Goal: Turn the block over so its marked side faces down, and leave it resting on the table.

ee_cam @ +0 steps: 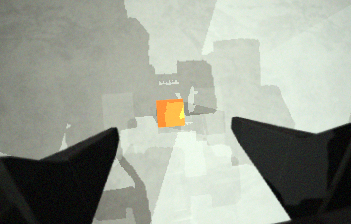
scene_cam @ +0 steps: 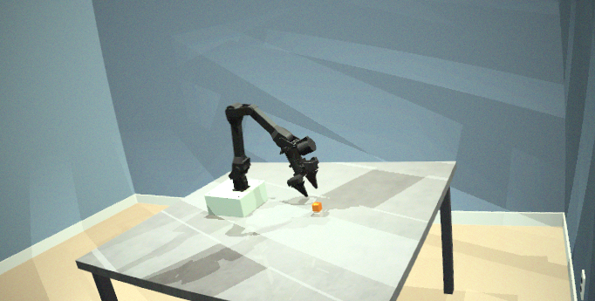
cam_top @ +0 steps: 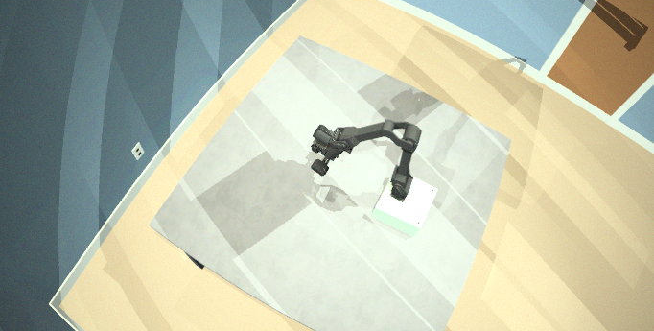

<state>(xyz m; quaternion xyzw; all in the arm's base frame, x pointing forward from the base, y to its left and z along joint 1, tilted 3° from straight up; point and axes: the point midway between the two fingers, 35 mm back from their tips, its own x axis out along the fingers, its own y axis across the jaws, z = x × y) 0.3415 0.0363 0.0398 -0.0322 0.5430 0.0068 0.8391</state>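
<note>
Wrist view shows the block (ee_cam: 170, 113) beyond the spread, empty jaws of the gripper (ee_cam: 175, 145); descend centred, then close across opposite faces.

Orange block (scene_cam: 317, 207); black gripper (scene_cam: 305, 185); grey-streaked table (scene_cam: 349, 245); pale green base (scene_cam: 235, 203).

The block (scene_cam: 317, 207) rests on the table (scene_cam: 358, 245), below the raised gripper (scene_cam: 305, 186).
</note>
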